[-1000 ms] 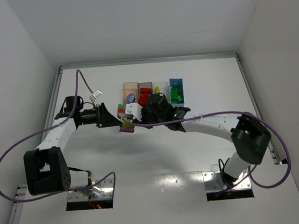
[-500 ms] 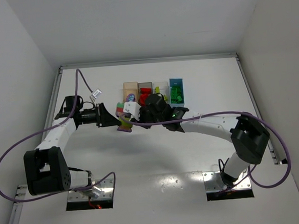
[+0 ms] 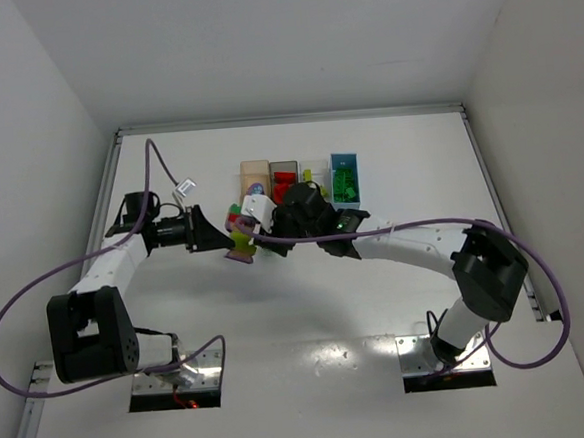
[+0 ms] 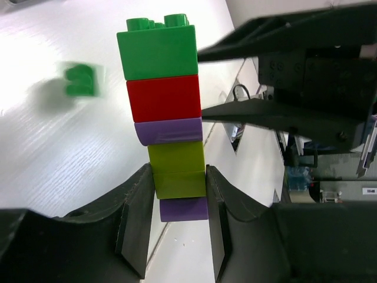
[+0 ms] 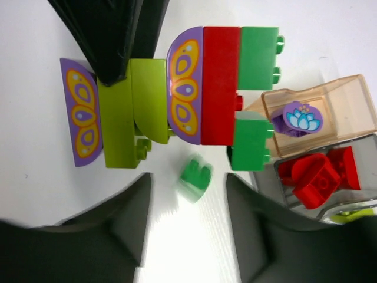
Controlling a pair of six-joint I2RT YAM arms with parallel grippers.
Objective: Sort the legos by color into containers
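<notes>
**Brick stack held up, second end effector waiting open**

White walls [image 3: 260, 51] closed in a white surface [image 3: 308, 308]. At its far side four bins stood in a row: the tan bin [image 3: 254, 169], the dark grey bin [image 3: 283, 166], the clear bin [image 3: 313, 167] and the light blue bin [image 3: 344, 160].

Just in front of them the left end effector [image 4: 179, 188] was clamped on a brick cluster [image 4: 168, 118]. Its fingers [image 4: 136, 218] pressed the flat sides of a lime brick [image 4: 177, 171] near one end. Beyond that the stack ran through a purple butterfly piece [image 5: 185, 91] and a red brick [image 5: 221, 85] to green bricks [image 5: 259, 50] at the free end.

The right end effector [image 5: 188, 194] faced the stack with its jaws apart, gripping nothing. A loose green brick [image 5: 196, 175] showed blurred beside the cluster. I couldn't tell whether it lay on the surface or was in the air.

The cluster looked light and quite stiff: hard, glossy plastic that won't give under a squeeze but could slide out of one. The joints seemed held by stud friction alone, so I'd expect them to part best with a peel or tilt rather than a straight tug. The sensible hold for the free end effector looked to be the flat side faces of the end green brick, close to its seam with the red. The rounded purple faces offered poor purchase.
</notes>
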